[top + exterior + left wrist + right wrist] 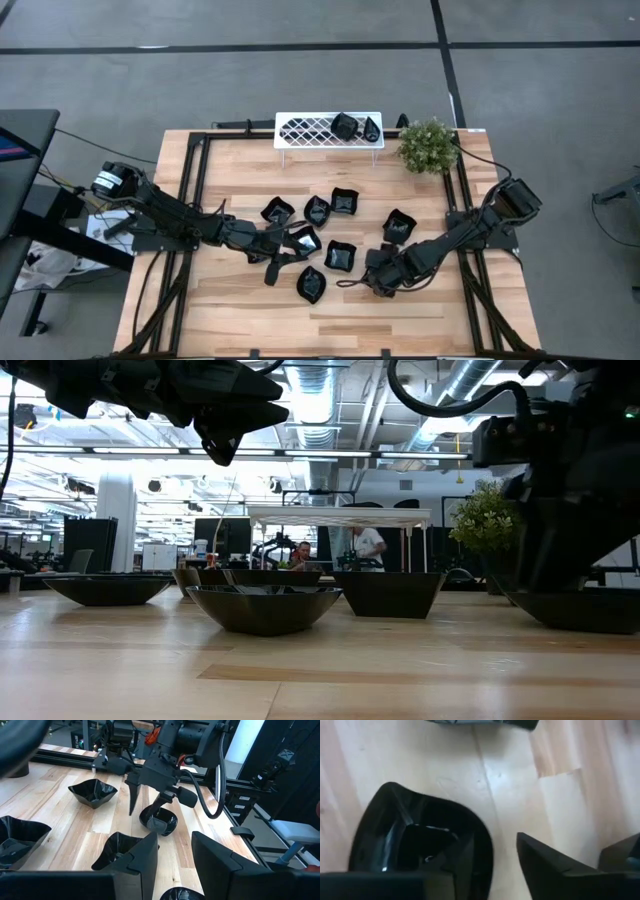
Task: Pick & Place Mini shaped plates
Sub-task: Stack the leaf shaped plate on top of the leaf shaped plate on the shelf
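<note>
The white lattice rack [328, 130] stands at the far edge of the tabletop [420, 320], just beside the green potted plant [427, 146]. Two mini shaped plates rest on the rack's right portion: one squarish dish [344, 125] and one teardrop dish [370, 128] touching or nearly touching each other. The rest of the rack carries nothing.

The remaining mini shaped plates [342, 202] lie loose on the tabletop in a cluster around its centre. All are glossy black with faceted, angular walls; shapes include square, leaf and scalloped outlines. In the low view they read as shallow, wide bowls [264, 606] with flared sides.

The right gripper [377, 281] is lowered at the near-right side of the cluster. In the right wrist view its fingers [555, 870] stand apart, straddling the rim of a rounded black dish [415, 845] that sits on the tabletop; one finger is over the dish interior, the other outside the rim. Whether the fingers touch the dish cannot be determined.

The left gripper [281, 258] sits at the near-left side of the cluster. Its fingers [220, 865] are parted with nothing between them, positioned above a faceted dish [117, 852] and facing the right gripper across the plates.
</note>
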